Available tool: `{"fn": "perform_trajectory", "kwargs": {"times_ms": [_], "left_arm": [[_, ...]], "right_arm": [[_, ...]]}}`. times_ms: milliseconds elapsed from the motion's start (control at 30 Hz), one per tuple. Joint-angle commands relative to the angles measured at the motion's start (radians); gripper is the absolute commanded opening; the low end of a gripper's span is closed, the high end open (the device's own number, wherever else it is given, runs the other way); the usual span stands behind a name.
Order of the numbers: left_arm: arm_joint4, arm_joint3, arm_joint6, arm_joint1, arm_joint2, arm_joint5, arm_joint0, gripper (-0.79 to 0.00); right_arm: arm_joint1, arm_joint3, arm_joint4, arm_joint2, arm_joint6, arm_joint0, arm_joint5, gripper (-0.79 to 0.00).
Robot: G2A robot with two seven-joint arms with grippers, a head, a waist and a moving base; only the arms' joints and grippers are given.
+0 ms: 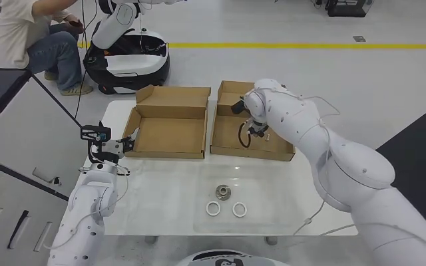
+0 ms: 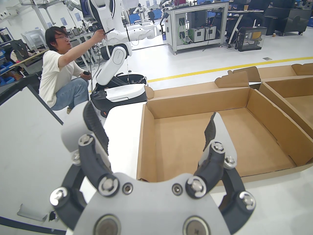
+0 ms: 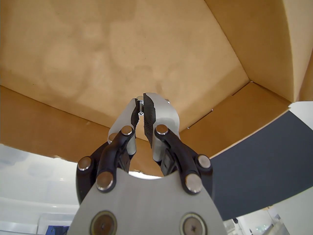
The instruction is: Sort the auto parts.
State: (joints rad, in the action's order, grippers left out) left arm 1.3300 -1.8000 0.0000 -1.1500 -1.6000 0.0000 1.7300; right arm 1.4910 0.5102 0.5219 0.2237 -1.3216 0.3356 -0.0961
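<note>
Right wrist view: the right gripper has its claw nearly closed, the tips pinching a small threaded bolt. Most of the bolt is buried between the black pads, so its head and full length cannot be made out. It hangs above the bare cardboard floor of the right box, near one inner corner and not touching the bottom. In the top view the same gripper sits under the bulk of its own wrist, which covers part of that box, and the fingertips are hard to see there. The left gripper has its claw spread wide and holds nothing. It is at the table's left edge, just beside the outer wall of the left box, and appears in the top view next to that box. The two boxes stand side by side at the far half of the white table, flaps open. Nearer the robot lie a metal hub, a white ring and a second white ring, close together and well apart from the boxes. They seem to rest on a clear sheet whose edges are faint. Beyond the table are a grey floor, a yellow line and another white robot.
</note>
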Motion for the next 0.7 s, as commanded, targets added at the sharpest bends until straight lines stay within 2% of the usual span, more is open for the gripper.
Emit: {"fn": "perform_trajectory", "kwargs": {"times_ms": [0,600,633,667], "left_arm": [[0.000,0.000,0.000,0.000,0.000,0.000,0.000,0.000],[0.000,0.000,0.000,0.000,0.000,0.000,0.000,0.000],[0.000,0.000,0.000,0.000,0.000,0.000,0.000,0.000],[0.000,0.000,0.000,0.000,0.000,0.000,0.000,0.000]], "right_arm": [[0.008,-0.017,0.003,0.001,0.001,0.005,-0.002,-0.785],[0.057,-0.125,0.010,0.030,0.026,0.023,-0.018,-0.785],[0.059,-0.130,0.012,0.031,0.027,0.024,-0.020,-0.773],[0.061,-0.134,0.014,0.032,0.028,0.025,-0.022,-0.720]]}}
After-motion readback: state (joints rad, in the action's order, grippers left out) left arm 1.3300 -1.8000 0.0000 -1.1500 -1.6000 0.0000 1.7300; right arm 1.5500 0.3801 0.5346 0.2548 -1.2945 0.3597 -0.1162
